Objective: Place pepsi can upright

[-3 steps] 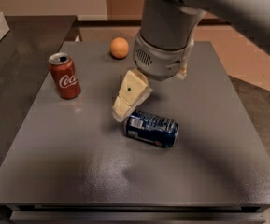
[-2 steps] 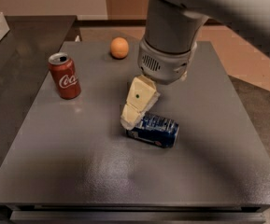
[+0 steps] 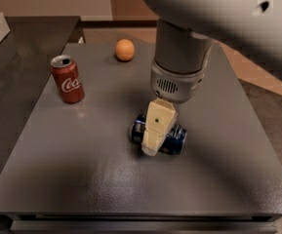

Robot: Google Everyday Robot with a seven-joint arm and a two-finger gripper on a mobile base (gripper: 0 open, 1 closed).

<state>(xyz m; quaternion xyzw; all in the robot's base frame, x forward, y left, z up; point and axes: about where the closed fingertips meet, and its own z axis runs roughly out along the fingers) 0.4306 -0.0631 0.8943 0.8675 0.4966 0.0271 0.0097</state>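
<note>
Bench [image 3: 82, 169], dark grey, matt with faint sheen; pepsi can [image 3: 176, 139], glossy blue metal, lying beneath the cream matt-plastic claw [image 3: 152, 145] at its middle; red can [image 3: 68, 80], shiny metal, silver top; arm [image 3: 179, 57], smooth grey shell.

Pepsi can [image 3: 177, 139]: dark blue, light print. Lies on side on table [image 3: 82, 169], not upright. Sits directly under my tool [image 3: 152, 144], which crosses its middle; both can ends stick out either side.
</note>
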